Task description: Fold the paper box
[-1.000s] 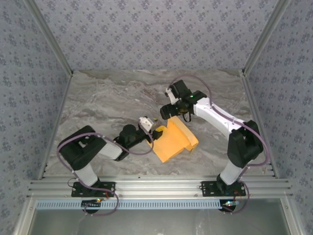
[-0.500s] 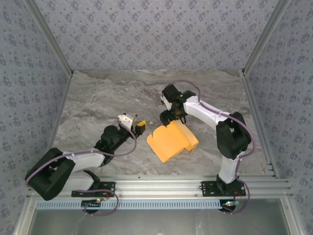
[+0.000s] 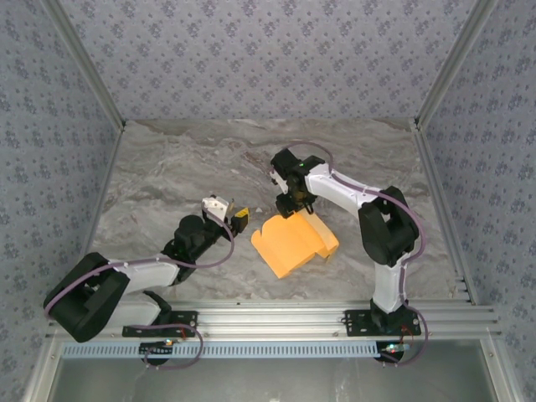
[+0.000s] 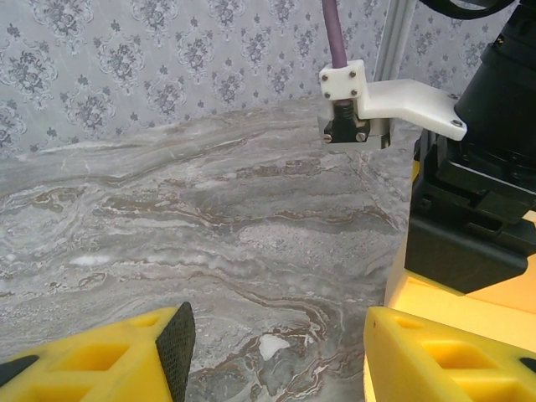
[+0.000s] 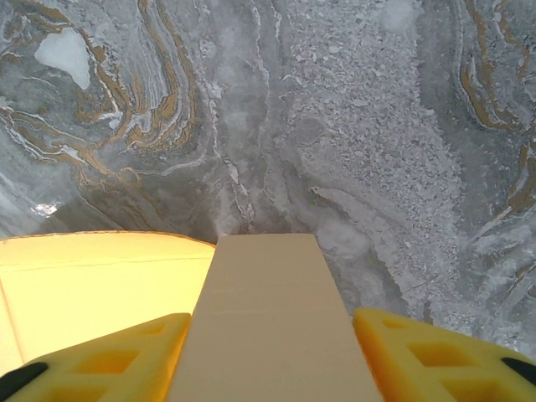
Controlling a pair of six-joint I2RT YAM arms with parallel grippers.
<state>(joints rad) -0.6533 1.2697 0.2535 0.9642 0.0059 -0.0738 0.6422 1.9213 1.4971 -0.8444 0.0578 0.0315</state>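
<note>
The yellow-orange paper box [image 3: 291, 243] lies half folded on the marble table [image 3: 167, 176], right of centre. My right gripper [image 3: 292, 206] hangs over the box's far edge. In the right wrist view a pale card flap [image 5: 260, 276] of the box runs up between the fingers of the right gripper [image 5: 272, 322], which is closing. A yellow box panel [image 5: 92, 276] lies to its left. My left gripper [image 3: 239, 216] sits a short way left of the box, open. The left wrist view has the left gripper [image 4: 276, 335] over bare marble, with the box [image 4: 511, 297] at the right.
Patterned walls [image 3: 268, 59] and metal frame posts [image 3: 84, 67] close in the table on three sides. An aluminium rail [image 3: 268, 322] carries both arm bases at the near edge. The right arm's black wrist and white bracket [image 4: 394, 96] loom at the right of the left wrist view.
My left gripper has drawn back leftwards off the box's left edge. The right gripper has moved down and slightly nearer, onto the box's far edge. The box has not shifted.
</note>
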